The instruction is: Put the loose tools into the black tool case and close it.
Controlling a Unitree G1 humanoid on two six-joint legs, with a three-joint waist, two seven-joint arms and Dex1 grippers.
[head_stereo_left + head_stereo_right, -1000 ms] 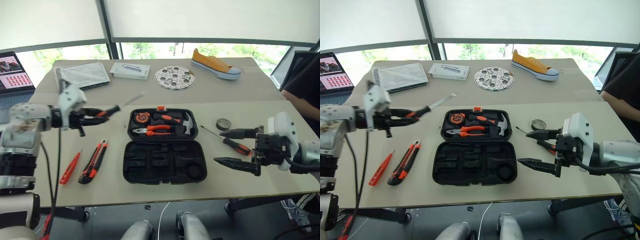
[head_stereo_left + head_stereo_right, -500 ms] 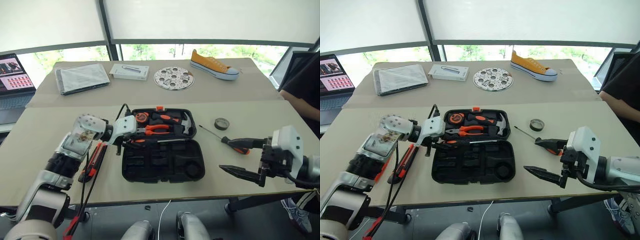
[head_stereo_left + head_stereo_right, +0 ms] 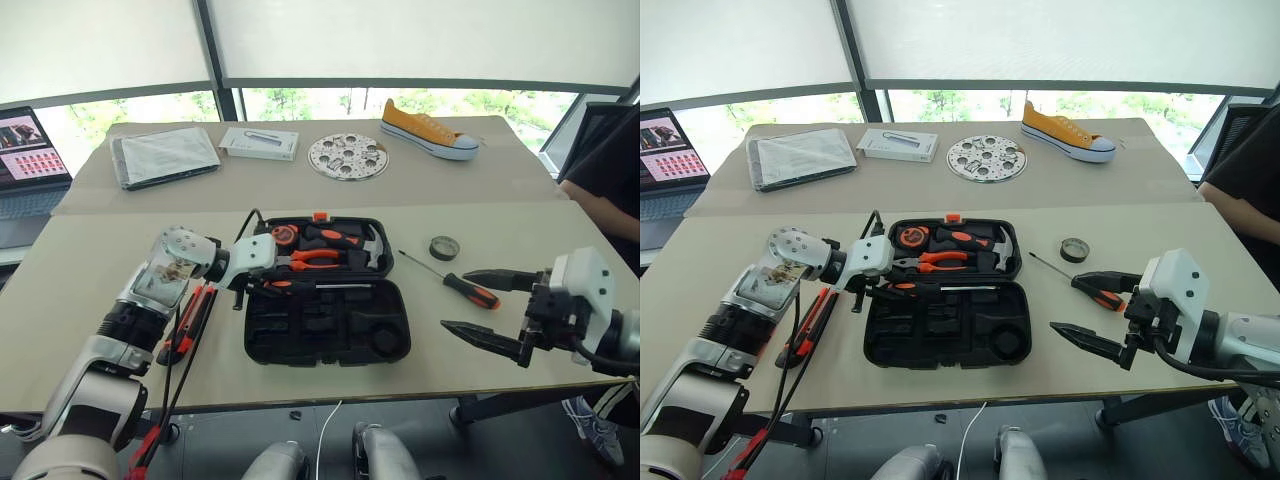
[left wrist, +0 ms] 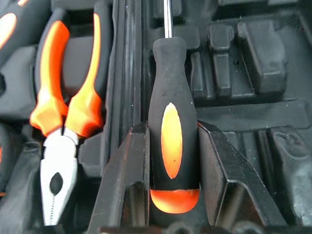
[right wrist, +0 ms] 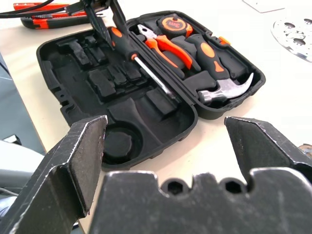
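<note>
Now the left gripper (image 4: 173, 195) pinches a screwdriver (image 4: 171, 122) over the open tool case (image 3: 330, 330), along its hinge. Right gripper (image 3: 495, 305) hangs spread wide near the second screwdriver (image 3: 462, 285).

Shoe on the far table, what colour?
The shoe is orange-yellow with a white sole; left eye view shows it best.

Black case (image 3: 328, 328), black-and-orange screwdriver (image 4: 172, 131)

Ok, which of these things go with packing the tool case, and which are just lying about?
Job:
- black tool case, open
- screwdriver in left gripper
- second screwdriver
- tape roll
- utility knife
- right gripper, open

Lying about:
- yellow shoe
- perforated disc
- white box
- laptop
</note>
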